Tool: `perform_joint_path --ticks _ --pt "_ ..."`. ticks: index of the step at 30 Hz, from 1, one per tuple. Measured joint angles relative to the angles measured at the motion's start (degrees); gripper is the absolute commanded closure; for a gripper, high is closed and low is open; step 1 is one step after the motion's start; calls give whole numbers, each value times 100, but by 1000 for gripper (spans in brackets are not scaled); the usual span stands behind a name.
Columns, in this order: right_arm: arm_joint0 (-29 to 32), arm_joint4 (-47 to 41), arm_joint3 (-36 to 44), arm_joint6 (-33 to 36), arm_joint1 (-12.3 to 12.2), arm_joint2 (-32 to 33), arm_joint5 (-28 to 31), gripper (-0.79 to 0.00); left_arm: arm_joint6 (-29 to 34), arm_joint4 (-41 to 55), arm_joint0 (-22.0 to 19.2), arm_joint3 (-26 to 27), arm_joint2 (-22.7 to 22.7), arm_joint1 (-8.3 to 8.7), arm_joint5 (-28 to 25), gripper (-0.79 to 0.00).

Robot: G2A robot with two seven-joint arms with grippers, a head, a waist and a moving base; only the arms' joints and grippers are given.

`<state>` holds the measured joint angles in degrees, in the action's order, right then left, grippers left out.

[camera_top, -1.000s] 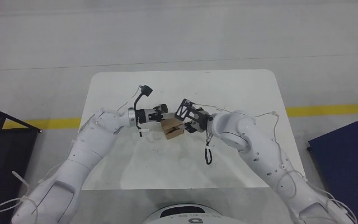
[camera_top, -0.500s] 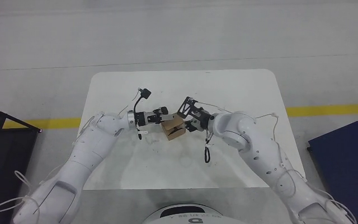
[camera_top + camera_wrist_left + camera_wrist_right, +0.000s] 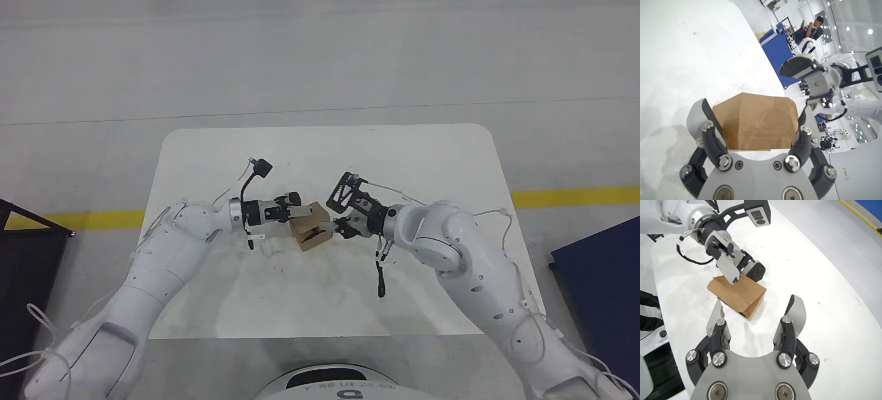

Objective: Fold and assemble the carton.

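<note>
- Top view: the carton (image 3: 311,225) sits near the middle of the white surface (image 3: 420,160), between the two arms. The left end effector (image 3: 293,207) is on its far upper edge, and the right end effector (image 3: 341,222) hangs just beside its other side. The carton's long axis seems to lie flat on the surface, running across the line between the two arms and slightly slanted.
- Left wrist view: the left end effector is open around the carton (image 3: 757,121), with a pad at each side of a brown panel that has one fold line down it. The panel points away from the wrist toward the other arm. To do this step well, I judge its grip should be firm and level so the box neither slides nor twists while it is being folded.
- Right wrist view: the right end effector (image 3: 755,308) is spread wide and pinches nothing. It is aimed at the carton (image 3: 738,292) and stands apart from it. The ridge along the carton's top runs crosswise to this approach. A loose panel with a short slit faces the wrist, with a dark gap beneath it at the low corner.
- The right arm's next move probably needs to meet that panel squarely and press along its crease rather than into the side wall, which looks thin enough to buckle.
</note>
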<state>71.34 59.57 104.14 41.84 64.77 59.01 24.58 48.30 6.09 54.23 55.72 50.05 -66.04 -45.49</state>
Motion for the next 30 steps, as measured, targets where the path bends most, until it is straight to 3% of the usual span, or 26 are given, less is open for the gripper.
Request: perform_joint_path --ticks 8,16,30 --pt "-150 295 -262 -331 50 -195 -124 -634 -6 -18 86 22 17 15 -35 -785" --pt "-290 505 -511 -742 122 -409 -293 -588 133 68 79 44 34 28 -38 -785" --pt "-376 543 -762 -822 175 -466 -384 -570 206 137 18 1 2 10 -48 -785"
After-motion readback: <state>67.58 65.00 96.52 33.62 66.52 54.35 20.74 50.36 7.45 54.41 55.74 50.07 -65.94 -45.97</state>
